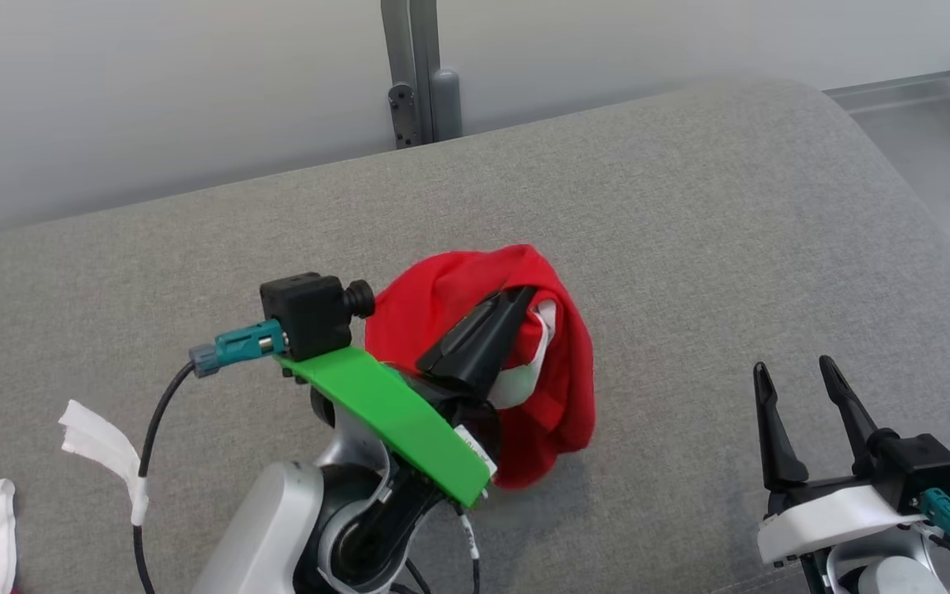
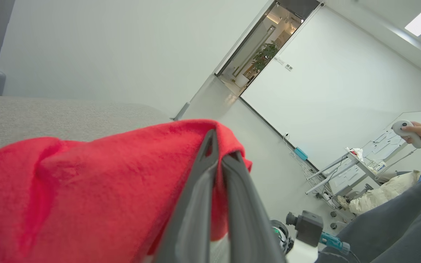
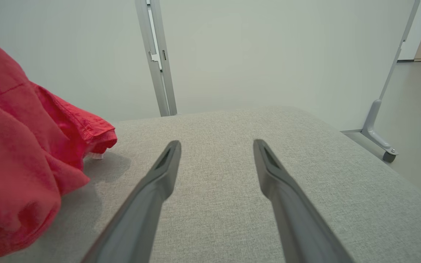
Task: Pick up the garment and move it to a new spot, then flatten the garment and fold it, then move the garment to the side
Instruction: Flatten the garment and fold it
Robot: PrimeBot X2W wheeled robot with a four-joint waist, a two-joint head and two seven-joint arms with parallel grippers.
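Grey woven cushion (image 1: pixel 689 247); soft red garment (image 1: pixel 566 371) bunched, drooping from pinch of left gripper (image 1: pixel 524 293); right gripper (image 1: pixel 794 365) spread, empty.

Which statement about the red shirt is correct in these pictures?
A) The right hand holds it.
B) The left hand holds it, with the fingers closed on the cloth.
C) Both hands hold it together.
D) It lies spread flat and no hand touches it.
B: the left hand has its fingers closed on the bunched red shirt, while the right hand is open and apart from it, over the grey surface.
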